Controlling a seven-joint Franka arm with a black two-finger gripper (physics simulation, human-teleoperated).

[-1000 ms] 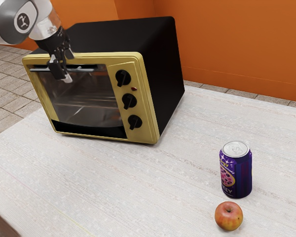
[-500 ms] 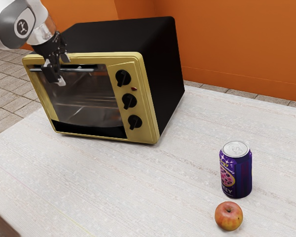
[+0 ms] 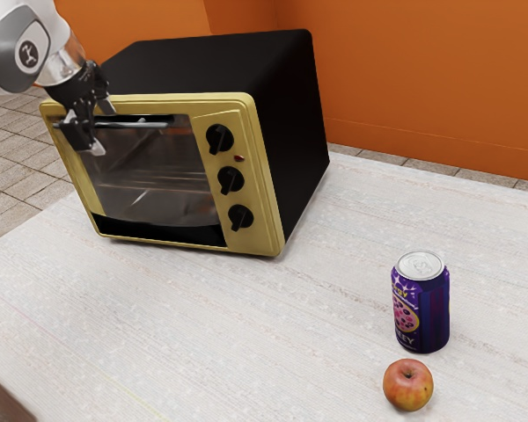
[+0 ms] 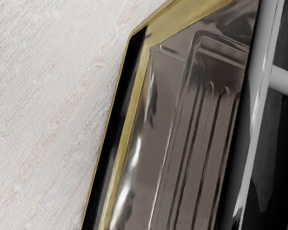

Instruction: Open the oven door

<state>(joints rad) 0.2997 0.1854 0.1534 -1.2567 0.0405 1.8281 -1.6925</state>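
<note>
Orange walls [image 3: 405, 79] back a pale table [image 3: 246, 325]; the oven [image 3: 220, 70] stands far, toward the exterior view's left, its door [image 3: 150, 180] shut. We hold our gripper [image 3: 102, 127] wide at the handle [image 3: 141, 124], one fingertip above and one below, presumably so we can pinch and pull. Near right, the can [image 3: 421, 303] and apple [image 3: 408, 385] should clear the door's swing.
</note>
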